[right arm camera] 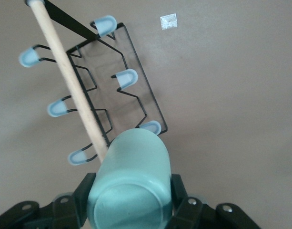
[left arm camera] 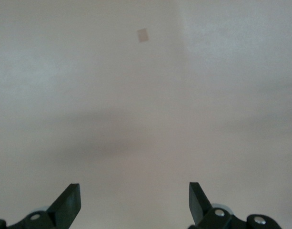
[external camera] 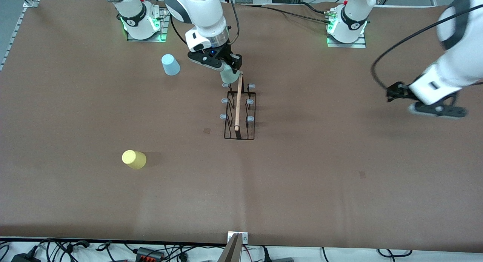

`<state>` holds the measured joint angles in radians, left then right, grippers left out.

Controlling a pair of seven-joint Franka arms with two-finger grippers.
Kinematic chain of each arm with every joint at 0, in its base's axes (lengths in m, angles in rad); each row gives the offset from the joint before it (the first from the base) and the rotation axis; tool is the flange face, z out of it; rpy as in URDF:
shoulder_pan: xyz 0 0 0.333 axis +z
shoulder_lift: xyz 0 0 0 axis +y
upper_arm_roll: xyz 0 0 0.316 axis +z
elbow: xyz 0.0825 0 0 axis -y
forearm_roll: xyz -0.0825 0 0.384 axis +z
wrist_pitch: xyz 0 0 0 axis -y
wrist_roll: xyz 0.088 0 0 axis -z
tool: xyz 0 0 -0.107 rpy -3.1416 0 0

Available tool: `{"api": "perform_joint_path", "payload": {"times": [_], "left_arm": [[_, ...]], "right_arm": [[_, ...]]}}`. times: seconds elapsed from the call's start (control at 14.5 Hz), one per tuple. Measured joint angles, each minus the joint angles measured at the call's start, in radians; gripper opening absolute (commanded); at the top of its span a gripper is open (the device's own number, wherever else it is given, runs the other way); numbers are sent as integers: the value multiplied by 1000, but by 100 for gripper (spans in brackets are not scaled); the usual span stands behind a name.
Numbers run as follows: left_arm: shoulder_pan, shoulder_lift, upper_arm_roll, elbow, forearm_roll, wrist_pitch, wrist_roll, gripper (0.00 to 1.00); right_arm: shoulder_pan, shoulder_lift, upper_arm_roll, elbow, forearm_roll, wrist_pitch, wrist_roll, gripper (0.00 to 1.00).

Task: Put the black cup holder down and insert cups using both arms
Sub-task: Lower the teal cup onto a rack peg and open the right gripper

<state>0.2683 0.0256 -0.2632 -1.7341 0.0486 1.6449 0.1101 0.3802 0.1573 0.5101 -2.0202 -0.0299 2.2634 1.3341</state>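
The black cup holder (external camera: 239, 111) stands on the brown table (external camera: 339, 171), about in its middle, with its wooden rod (external camera: 238, 101) running from the robots' side toward the front camera. Three pale-blue-tipped pegs (right arm camera: 125, 78) stick out on each side of the rod.

The right gripper (external camera: 228, 70) is over the end of the holder that is farthest from the front camera. Its jaws hold the mint green cup (right arm camera: 130, 183) by the sides. In the right wrist view the cup is just beside the rod and partly covers the peg nearest to it; I cannot tell if the cup touches that peg.

The light blue cup (external camera: 170, 64) stands upside down on the table, toward the right arm's end and near that arm's base. The yellow cup (external camera: 134, 159) stands upside down, nearer to the front camera and well apart from the holder.

The left gripper (left arm camera: 135, 202) is moving fast over bare table at the left arm's end, its jaws wide apart and holding nothing. A small darker patch (left arm camera: 143, 35) is on the table there.
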Motion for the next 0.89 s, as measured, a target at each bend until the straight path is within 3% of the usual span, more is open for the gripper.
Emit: {"api": "perform_joint_path", "payload": {"times": [0.14, 0.34, 0.41, 0.48, 0.89], "left_arm": [[31, 2, 2, 106, -6, -102, 4, 100], [82, 11, 3, 157, -10, -125, 4, 100], [97, 17, 3, 164, -10, -125, 5, 100], [106, 23, 3, 170, -10, -125, 6, 100], [107, 37, -9, 177, -11, -129, 5, 100]], "right_arm": [[0, 37, -5, -5, -31, 0, 0, 26], [-1, 62, -8, -11, -42, 5, 0, 28], [-1, 62, -8, -11, -42, 10, 0, 42], [-1, 62, -8, -11, -42, 24, 0, 97], [-35, 65, -15, -1, -43, 84, -17, 100]]}}
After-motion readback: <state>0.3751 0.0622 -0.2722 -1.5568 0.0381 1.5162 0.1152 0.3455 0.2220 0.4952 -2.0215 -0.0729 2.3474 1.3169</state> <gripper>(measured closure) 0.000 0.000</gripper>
